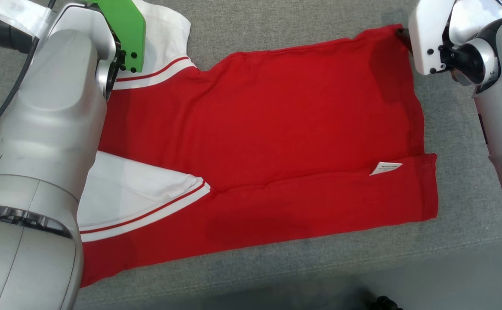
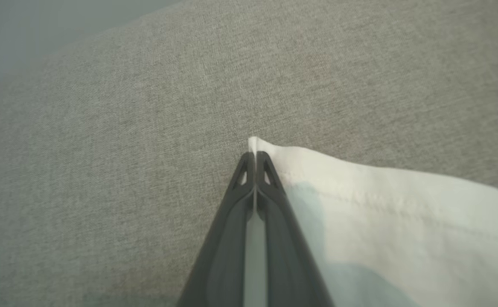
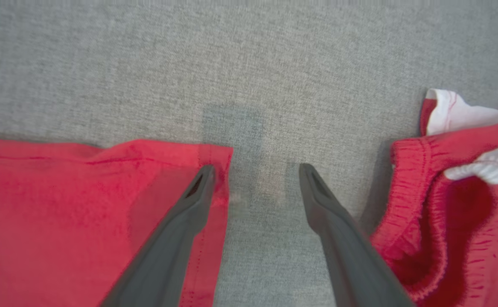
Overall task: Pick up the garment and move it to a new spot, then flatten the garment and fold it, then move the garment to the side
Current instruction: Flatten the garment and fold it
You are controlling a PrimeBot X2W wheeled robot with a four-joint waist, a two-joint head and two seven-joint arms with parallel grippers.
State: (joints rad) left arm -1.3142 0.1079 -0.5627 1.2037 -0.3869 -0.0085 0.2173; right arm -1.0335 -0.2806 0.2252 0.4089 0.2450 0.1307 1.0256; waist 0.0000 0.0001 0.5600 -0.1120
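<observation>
The garment (image 1: 276, 129) is a red T-shirt with white sleeves, lying spread on a grey fabric surface (image 1: 298, 26), its lower part folded up. My left gripper (image 2: 255, 154) is shut on the edge of a white sleeve (image 2: 381, 213), and a sliver of cloth pokes out past the tips. My right gripper (image 3: 256, 168) is open at the garment's far right corner (image 3: 82, 213). One of its fingers (image 3: 176, 230) rests over the red hem and the other is over bare grey fabric. A white label (image 1: 385, 167) shows near the right edge.
A second red piece with a gathered elastic band and white trim (image 3: 445, 213) lies bunched just right of my right gripper. The grey surface's front edge (image 1: 362, 258) runs along the bottom of the head view. My left arm (image 1: 40, 150) covers the garment's left part.
</observation>
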